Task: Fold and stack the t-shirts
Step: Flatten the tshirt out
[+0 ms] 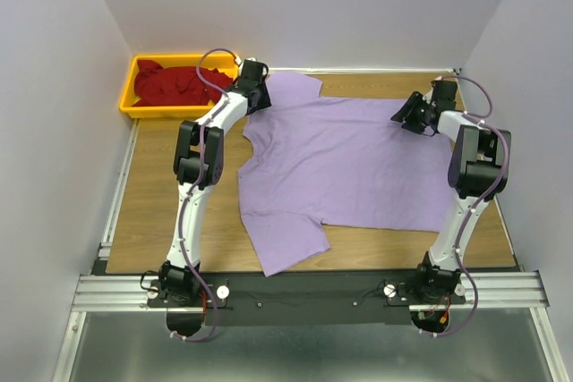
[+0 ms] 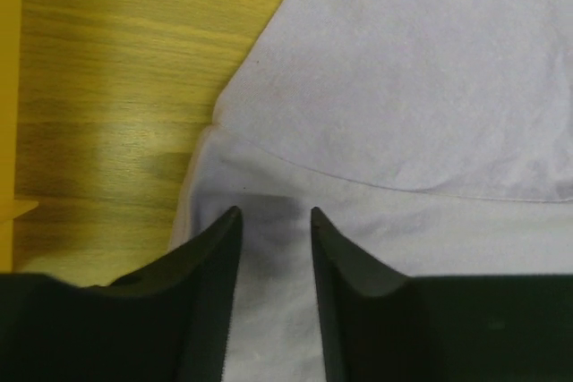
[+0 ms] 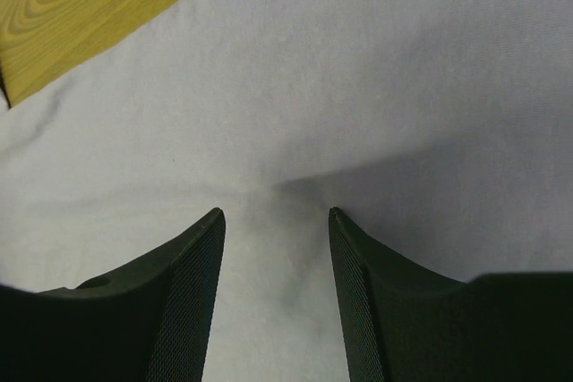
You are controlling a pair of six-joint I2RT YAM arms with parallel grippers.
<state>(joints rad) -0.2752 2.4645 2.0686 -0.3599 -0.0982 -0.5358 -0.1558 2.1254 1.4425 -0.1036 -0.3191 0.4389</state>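
Both the left fingers (image 2: 210, 292) and the right fingers (image 3: 183, 297) stand spread, low over the far side of the lilac t-shirt (image 1: 349, 167), which lies flat on the surface (image 1: 152, 194), apparently placed to pinch that side and fold it nearward.

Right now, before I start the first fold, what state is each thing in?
purple t-shirt: unfolded, spread flat on the table.
red garments: unfolded, crumpled in a heap.
yellow bin: holds the red garments.
left gripper: open, over the shirt near its edge, gripping nothing.
right gripper: open, low over the shirt fabric, gripping nothing.
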